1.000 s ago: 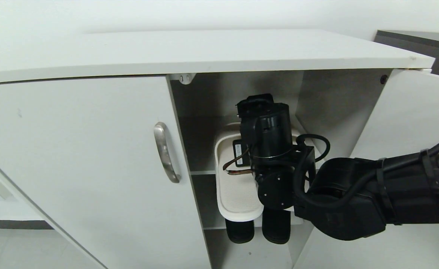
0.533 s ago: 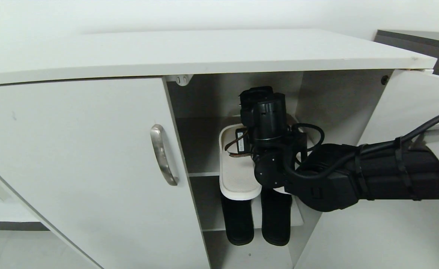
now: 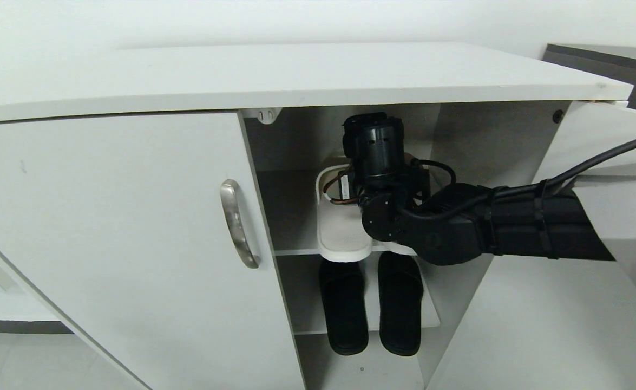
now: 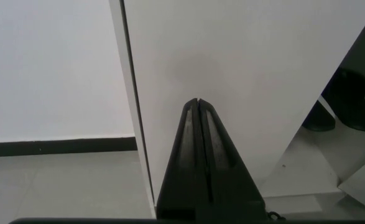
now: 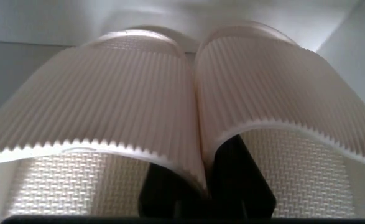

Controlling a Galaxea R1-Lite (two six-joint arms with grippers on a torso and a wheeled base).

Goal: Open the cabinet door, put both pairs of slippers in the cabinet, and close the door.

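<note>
White wall (image 3: 133, 21) behind, white cabinet (image 3: 296, 70) in front, right door (image 3: 539, 325) swung wide at 4 o'clock.

Right arm (image 3: 512, 233) in from 3 o'clock, deep inside the open bay. Clamped in the right gripper (image 5: 207, 186): the white slippers (image 3: 342, 233), side by side, pinched by the inner edges of their ribbed straps, jaws nearly closed on them. Hanging over the upper shelf (image 3: 290, 216), heels past its front edge; touching it or not, hard to call. Straight down at 6 o'clock, the black slippers (image 3: 399, 303), flat on the lower shelf (image 3: 372, 309), heels poking past the lip. Over at 9 o'clock, the left door (image 3: 106, 216) closed, metal handle (image 3: 236, 223) upright near its edge. Low outside, facing that closed panel, the left gripper (image 4: 198, 124), fingers pressed tight together, nothing between them.
</note>
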